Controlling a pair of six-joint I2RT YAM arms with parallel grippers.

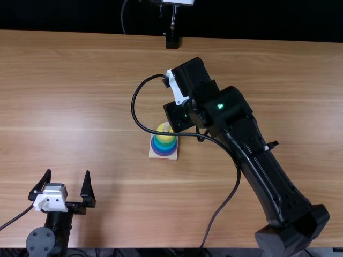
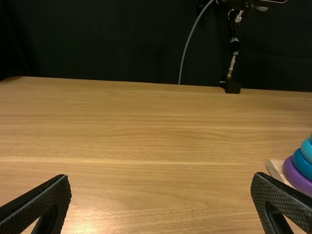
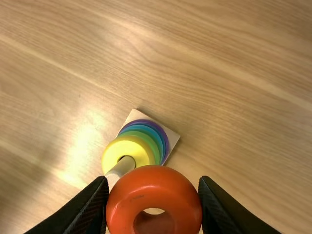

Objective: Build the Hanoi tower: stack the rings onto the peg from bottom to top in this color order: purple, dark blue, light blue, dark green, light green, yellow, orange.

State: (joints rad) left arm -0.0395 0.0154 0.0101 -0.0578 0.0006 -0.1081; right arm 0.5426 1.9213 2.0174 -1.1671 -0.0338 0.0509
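The orange ring [image 3: 154, 183] is pinched between the fingers of the right gripper [image 1: 179, 118], near the pale wooden peg [image 3: 122, 168]; the right wrist view cuts off its lower edge. The peg stands on a square wooden base [image 1: 164, 156] at mid-table. The yellow ring [image 3: 127, 144] is uppermost on the peg, above overlapping green and blue rings, whose exact divisions are hard to separate; the purple ring [image 3: 167, 146] is lowest. In the top view, a black cable [image 1: 132, 107] partly hides the stack. The left gripper [image 1: 68, 172], fingers spread, is well apart from the base, near the table's near edge.
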